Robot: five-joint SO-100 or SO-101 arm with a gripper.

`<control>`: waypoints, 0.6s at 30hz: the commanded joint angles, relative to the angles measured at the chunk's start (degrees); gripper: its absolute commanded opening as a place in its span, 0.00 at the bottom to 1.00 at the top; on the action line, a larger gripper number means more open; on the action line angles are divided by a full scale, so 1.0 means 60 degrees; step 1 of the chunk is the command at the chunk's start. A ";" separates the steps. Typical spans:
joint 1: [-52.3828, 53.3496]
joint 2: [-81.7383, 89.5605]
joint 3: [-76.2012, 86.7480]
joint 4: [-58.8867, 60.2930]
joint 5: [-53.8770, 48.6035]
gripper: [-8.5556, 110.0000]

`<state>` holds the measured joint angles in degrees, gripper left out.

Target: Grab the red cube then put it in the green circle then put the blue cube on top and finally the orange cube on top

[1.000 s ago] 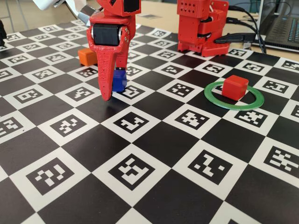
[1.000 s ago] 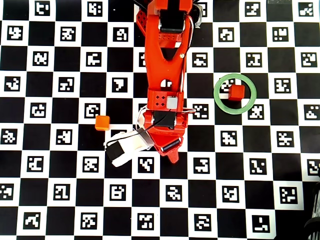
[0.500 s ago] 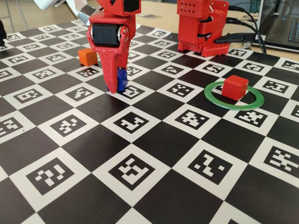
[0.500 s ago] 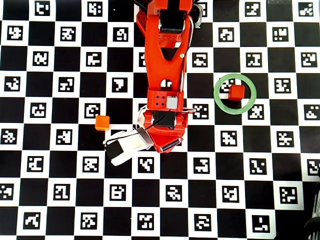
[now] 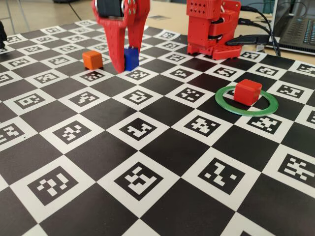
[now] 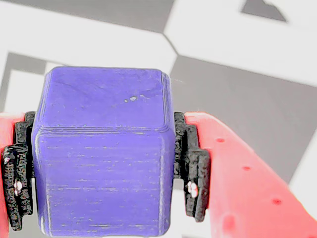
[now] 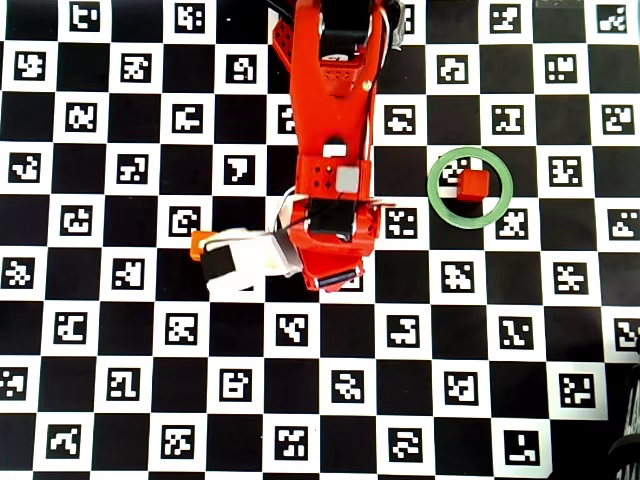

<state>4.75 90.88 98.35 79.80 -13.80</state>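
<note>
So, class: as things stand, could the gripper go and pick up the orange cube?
Probably not yet. The gripper is shut on the blue cube, held above the board. The orange cube sits unobstructed nearby, so the way is free once the blue cube is released.

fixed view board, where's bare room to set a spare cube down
The near checkerboard is bare, from the front edge back to the green circle. The far left is crowded: orange cube and gripper, its jaws shut on the blue cube. The red cube sits inside the ring.
</note>
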 commanded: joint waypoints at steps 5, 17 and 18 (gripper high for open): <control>-0.0645 0.1729 -0.1670 0.2563 0.2051 0.04; -0.2534 0.3267 -0.1538 0.3589 0.5171 0.04; -0.2842 0.3354 -0.1538 0.3677 0.5420 0.04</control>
<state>-7.65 106.08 92.99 98.61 15.21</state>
